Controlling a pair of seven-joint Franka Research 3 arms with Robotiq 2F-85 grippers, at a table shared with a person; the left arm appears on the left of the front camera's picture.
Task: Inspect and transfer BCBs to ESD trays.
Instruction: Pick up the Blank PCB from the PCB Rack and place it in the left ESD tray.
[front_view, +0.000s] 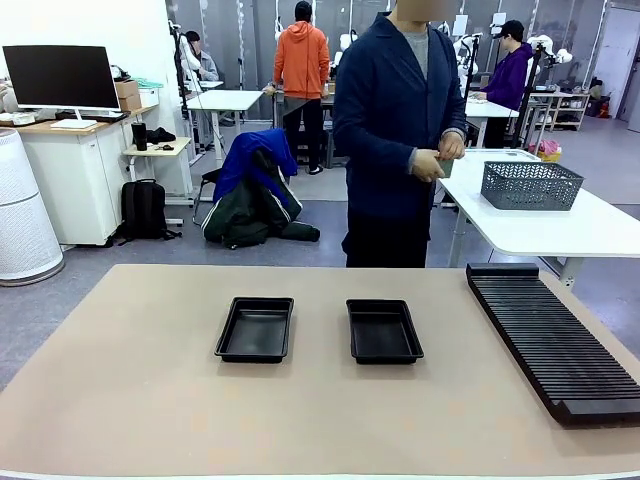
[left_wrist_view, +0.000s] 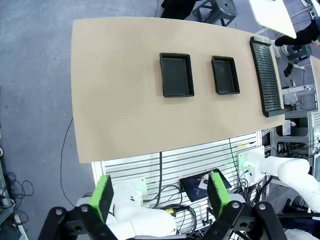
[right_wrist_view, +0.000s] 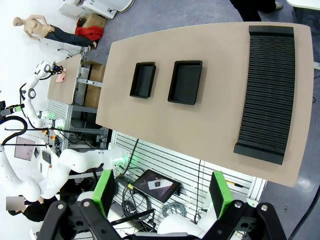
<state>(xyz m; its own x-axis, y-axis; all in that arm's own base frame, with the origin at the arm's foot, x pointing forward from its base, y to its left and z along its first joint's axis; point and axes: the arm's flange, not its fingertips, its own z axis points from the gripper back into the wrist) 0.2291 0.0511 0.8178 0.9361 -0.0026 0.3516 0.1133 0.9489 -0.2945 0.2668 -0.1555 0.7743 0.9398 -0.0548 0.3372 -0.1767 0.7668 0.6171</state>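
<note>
One broad bench (front_view: 120, 400) carries the ribbed rack (front_view: 550, 340); left of the rack lie two empty ESD trays (front_view: 384, 331), side by side. Beyond the rack a person's hands (front_view: 430, 163) hold something small, perhaps a BCB (front_view: 446, 168). Left jaws and right jaws hang high, spread wide, empty: await a steady handover, then grip board edges only.

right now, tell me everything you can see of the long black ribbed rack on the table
The long black ribbed plastic-looking rack lies flat on the tan table, along its right edge. Many narrow cross slots run its length, all empty, with a plain bar at each end. Nothing else touches it.
</note>
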